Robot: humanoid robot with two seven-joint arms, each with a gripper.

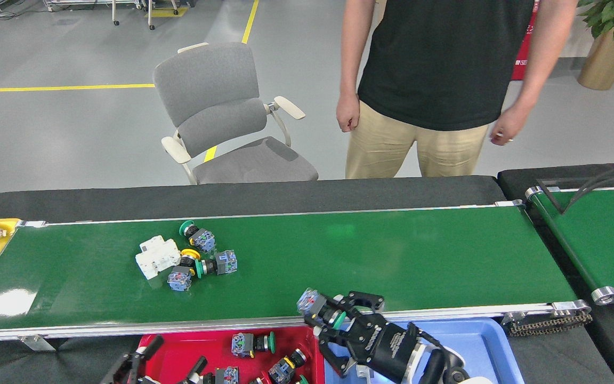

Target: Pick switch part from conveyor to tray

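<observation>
Looking past the conveyor, you see a grey floor, a chair and a person; your right gripper is open around a switch part, and your left gripper is spread.

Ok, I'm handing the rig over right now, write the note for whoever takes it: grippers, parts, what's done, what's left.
Right gripper: open around a green-capped switch, over the conveyor's near rail, beside the red tray.
Left gripper: fingers apart, low over the red tray's left end; nothing seen in it.
Done: several switches lie in the red tray; a white breaker sits in the blue tray, mostly hidden by the right arm.
Left: drop the held switch in the red tray, then clear the cluster on the belt: three switches and a white breaker.
</observation>
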